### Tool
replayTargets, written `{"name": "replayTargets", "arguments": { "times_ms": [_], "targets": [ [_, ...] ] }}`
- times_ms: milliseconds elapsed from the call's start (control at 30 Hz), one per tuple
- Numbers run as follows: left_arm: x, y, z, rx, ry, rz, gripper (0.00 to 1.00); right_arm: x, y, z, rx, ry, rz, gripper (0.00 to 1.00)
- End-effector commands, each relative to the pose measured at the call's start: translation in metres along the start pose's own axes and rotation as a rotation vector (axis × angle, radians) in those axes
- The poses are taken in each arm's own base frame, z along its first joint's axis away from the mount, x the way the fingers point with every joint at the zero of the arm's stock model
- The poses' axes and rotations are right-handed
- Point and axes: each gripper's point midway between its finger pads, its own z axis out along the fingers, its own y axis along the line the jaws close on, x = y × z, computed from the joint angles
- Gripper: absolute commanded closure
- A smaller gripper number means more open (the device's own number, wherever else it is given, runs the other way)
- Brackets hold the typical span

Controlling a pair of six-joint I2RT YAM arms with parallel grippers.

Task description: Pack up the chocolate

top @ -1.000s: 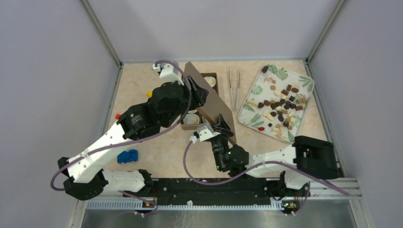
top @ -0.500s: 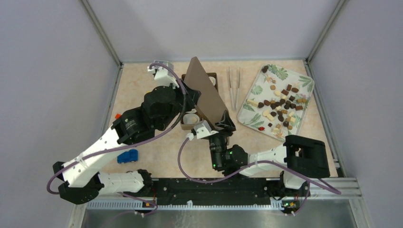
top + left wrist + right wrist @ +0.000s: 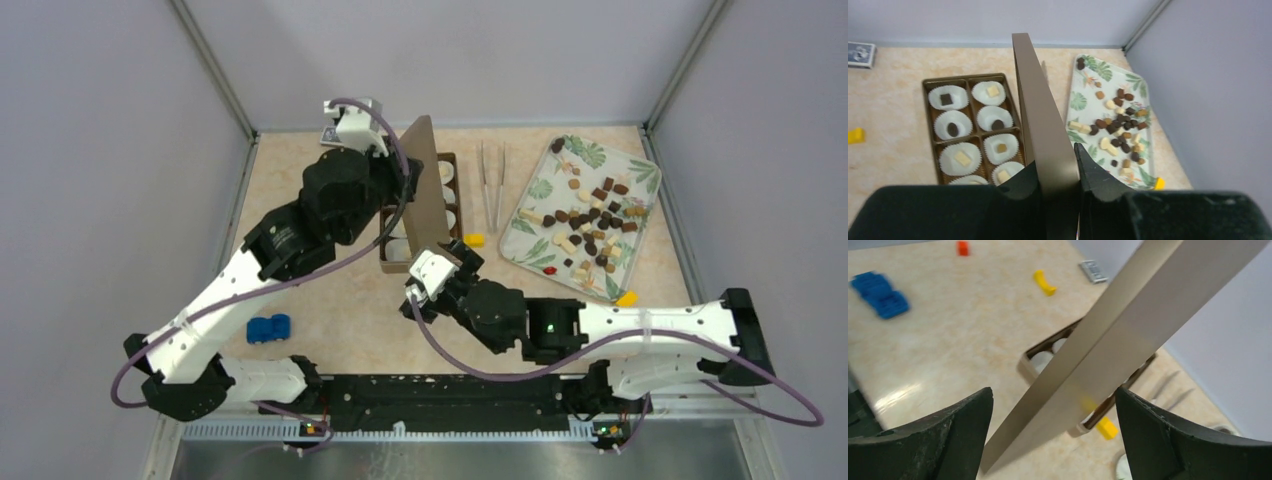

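Standing on its long edge over the box (image 3: 929, 125), the lid (image 3: 1040, 115) is clamped toward its far end by the left gripper (image 3: 1055, 170), whose fingers are pressed narrow against both faces. The right gripper (image 3: 1053, 390) is seen spread wide, one finger on each side of the lid's lower end, and neither is touching it. The lid is tilted a little, and whether its bottom edge rests on the box cannot be told. Inside the box, white paper cups (image 3: 950, 122) are laid out in two rows. A single piece of chocolate (image 3: 952, 129) is seen in each visible cup, some dark, some cream. Most of the chocolate is scattered loose on the leaf-print tray (image 3: 545, 185) at the right of the surface (image 3: 340, 300), well apart from both grippers. Tweezers (image 3: 492, 185) are laid between box and tray, and a yellow block (image 3: 474, 240) is seen just beside the box's near corner.
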Motion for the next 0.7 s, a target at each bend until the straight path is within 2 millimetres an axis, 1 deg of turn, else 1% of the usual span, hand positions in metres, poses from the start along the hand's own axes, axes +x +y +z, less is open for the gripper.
{"name": "replayTargets", "arguments": {
  "times_ms": [0,67,100,133,167,233,267,300,333,367,433,500,567,600,667],
  "targets": [
    [-0.030,0.008,0.018,0.089,-0.005,0.141,1.00,0.012,0.034,-0.047,-0.347,0.151,0.110,0.10],
    [-0.030,0.009,0.023,0.170,0.035,0.157,1.00,0.000,0.027,-0.059,-0.387,0.140,0.161,0.10],
    [-0.029,0.012,0.025,0.191,0.055,0.169,1.00,-0.006,0.021,-0.064,-0.397,0.130,0.187,0.10],
    [-0.026,0.009,0.026,0.236,0.086,0.184,1.00,-0.009,0.013,-0.067,-0.394,0.118,0.208,0.10],
    [-0.025,0.008,0.026,0.262,0.104,0.197,1.00,-0.013,-0.001,-0.072,-0.376,0.089,0.239,0.09],
    [-0.023,0.004,0.025,0.326,0.135,0.214,1.00,-0.016,-0.029,-0.074,-0.347,0.028,0.311,0.09],
    [-0.023,0.004,0.024,0.347,0.142,0.213,1.00,-0.015,-0.046,-0.073,-0.323,0.001,0.384,0.09],
    [-0.025,0.001,0.021,0.379,0.146,0.199,1.00,-0.013,-0.066,-0.071,-0.288,-0.022,0.451,0.09],
    [-0.026,-0.002,0.017,0.418,0.148,0.187,1.00,-0.011,-0.082,-0.071,-0.266,-0.041,0.514,0.09],
    [-0.025,-0.009,0.011,0.481,0.152,0.182,1.00,-0.009,-0.093,-0.070,-0.274,-0.055,0.565,0.09],
    [-0.023,-0.024,-0.007,0.613,0.160,0.189,1.00,-0.005,-0.107,-0.066,-0.315,-0.081,0.652,0.09],
    [-0.025,-0.035,-0.023,0.698,0.158,0.198,1.00,0.007,-0.115,-0.057,-0.370,-0.086,0.735,0.09],
    [-0.030,-0.041,-0.035,0.746,0.145,0.202,1.00,0.017,-0.117,-0.051,-0.443,-0.113,0.809,0.09],
    [-0.031,-0.043,-0.040,0.764,0.144,0.201,1.00,0.013,-0.121,-0.049,-0.477,-0.175,0.818,0.09],
    [-0.035,-0.046,-0.046,0.782,0.139,0.187,1.00,0.015,-0.117,-0.051,-0.541,-0.222,0.831,0.09]
  ]
}}
